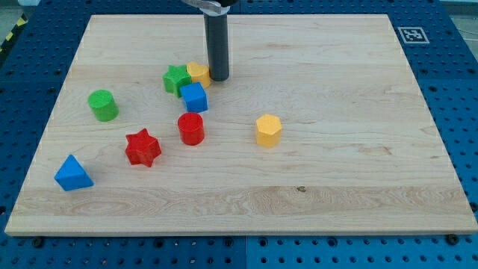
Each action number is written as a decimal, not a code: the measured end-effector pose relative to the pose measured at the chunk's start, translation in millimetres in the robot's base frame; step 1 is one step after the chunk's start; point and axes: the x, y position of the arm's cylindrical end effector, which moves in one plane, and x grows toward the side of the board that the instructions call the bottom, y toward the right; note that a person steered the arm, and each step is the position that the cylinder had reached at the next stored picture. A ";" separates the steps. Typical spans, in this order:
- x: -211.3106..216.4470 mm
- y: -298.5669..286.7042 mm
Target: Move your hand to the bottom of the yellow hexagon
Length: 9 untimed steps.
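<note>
The yellow hexagon (268, 130) stands alone right of the board's middle. My tip (219, 77) is on the board above and to the left of it, well apart from it. The tip stands just right of a yellow block (199, 72), close to it or touching. A green star (176, 78) and a blue cube (194, 97) crowd against that yellow block.
A red cylinder (191, 128) and a red star (143, 147) sit left of the hexagon. A green cylinder (103, 105) is at the left, a blue triangular block (72, 173) at the lower left. The wooden board (336, 187) lies on a blue pegboard with a marker tag (412, 34).
</note>
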 end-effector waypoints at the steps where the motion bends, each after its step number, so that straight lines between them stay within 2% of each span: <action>1: 3.9 -0.5; 3: 49.4 9.5; 5: 68.2 9.5; 9: 163.8 20.3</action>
